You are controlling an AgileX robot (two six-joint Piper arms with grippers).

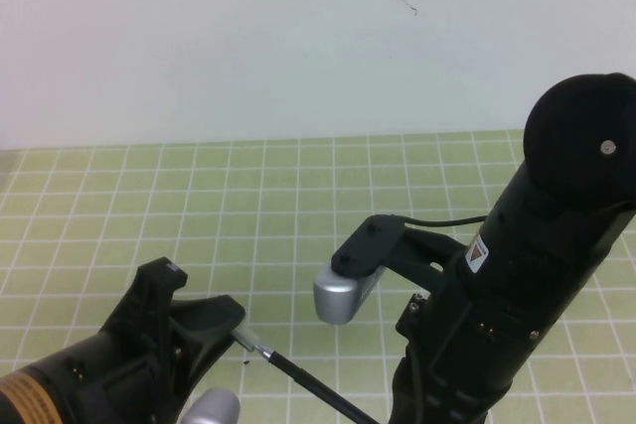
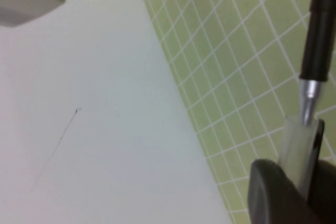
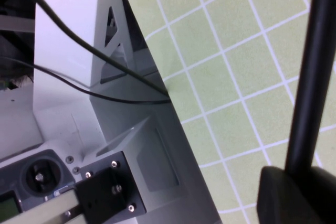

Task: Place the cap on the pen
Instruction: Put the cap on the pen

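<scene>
The left tool is clenching the translucent cap high over the green bench, while the right tool is gripping the black pen, whose silver tip is entering the cap

one pen is showing, its silver tip sitting in one translucent cap. two grippers are showing, the left gripper at the near left, gripping the cap, and the right gripper at the near right, gripping the pen's black shaft. one green gridded table is lying under everything.
</scene>
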